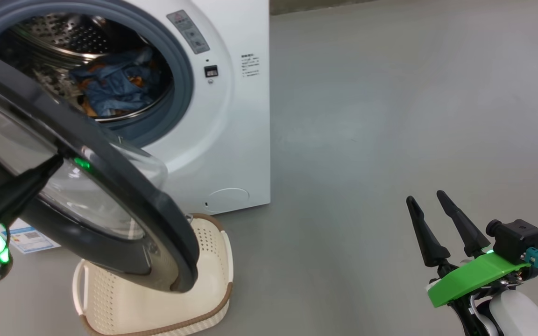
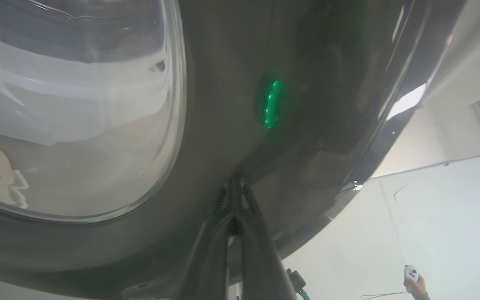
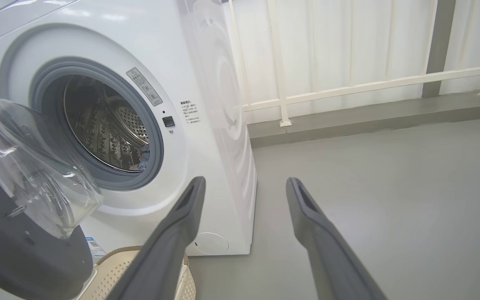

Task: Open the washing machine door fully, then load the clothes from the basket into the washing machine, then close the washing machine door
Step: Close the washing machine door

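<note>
Head view is looking forward and down from high up at the washing machine (image 1: 231, 140), far left, and the basket (image 1: 213, 261) nearer. Left wrist view is facing the washing machine door (image 2: 223, 83) from very near. Right wrist view is looking leftward from low down, sharing all three with the head view.

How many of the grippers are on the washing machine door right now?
1. The left gripper, shut, has its fingertips against the black rim of the washing machine door. The right gripper is open, apart from the door, above the floor.
</note>
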Available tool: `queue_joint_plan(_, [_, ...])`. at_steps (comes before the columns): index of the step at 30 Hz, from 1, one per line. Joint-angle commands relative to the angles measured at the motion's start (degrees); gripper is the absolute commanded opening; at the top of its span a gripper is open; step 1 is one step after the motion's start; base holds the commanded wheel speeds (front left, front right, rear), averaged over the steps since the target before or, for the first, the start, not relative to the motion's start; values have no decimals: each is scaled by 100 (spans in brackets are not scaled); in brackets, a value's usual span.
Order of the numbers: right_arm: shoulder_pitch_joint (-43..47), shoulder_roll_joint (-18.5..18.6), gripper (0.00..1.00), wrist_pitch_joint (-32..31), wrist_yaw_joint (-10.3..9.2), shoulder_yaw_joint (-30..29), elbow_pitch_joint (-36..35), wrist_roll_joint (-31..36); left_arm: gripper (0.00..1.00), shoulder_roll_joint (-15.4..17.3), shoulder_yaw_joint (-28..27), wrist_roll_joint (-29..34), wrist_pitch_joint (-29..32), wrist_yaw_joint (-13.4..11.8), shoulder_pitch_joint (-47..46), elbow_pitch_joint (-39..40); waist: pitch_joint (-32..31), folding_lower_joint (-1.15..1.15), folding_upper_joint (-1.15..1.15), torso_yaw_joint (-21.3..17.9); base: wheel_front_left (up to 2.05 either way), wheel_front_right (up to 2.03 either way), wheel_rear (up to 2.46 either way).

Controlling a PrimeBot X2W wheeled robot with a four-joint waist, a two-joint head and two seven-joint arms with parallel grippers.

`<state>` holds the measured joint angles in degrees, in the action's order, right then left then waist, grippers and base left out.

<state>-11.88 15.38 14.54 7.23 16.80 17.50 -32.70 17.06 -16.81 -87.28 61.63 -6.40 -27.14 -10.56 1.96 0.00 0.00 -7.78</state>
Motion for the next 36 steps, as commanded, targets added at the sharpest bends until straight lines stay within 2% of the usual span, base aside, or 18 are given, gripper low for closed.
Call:
queue_joint_plan(1, [-165,42,100,46,25,68,-158,31,0,179,-141,80,-91,116,-341,80,57,0,0,-99,0,0,0])
queue_joint_plan(9, [-181,27,100,46,25,31,-168,36,0,121,-88,215,-279,239,-479,-61,107,0,0,-151,0,0,0])
queue_joint_plan(20, [-170,14,100,46,25,19,-135,55,0,118,-82,256,-294,335,-446,-123,70,0,0,-6,0,0,0])
queue_joint_plan(29, [-143,56,100,46,25,9,-126,46,0,180,-162,386,-452,566,-306,-64,24,0,0,128,0,0,0])
queue_joint_plan(31, [-131,66,100,46,25,14,-127,46,41,207,-188,438,-506,630,-251,-36,17,0,0,161,0,0,0])
queue_joint_plan(32, [-127,69,100,46,25,17,-126,46,57,223,-195,477,-539,673,-222,-17,16,0,0,178,0,0,0])
queue_joint_plan(33, [-123,70,100,46,25,20,-126,45,85,241,-193,531,-579,735,-190,11,15,0,0,197,0,0,0])
queue_joint_plan(34, [-120,71,100,46,25,26,-127,44,100,262,-176,603,-622,823,-151,48,15,0,0,215,0,0,0])
queue_joint_plan(36, [-114,73,100,46,25,25,-129,43,100,279,-120,754,-703,963,-54,118,16,0,0,253,0,0,0])
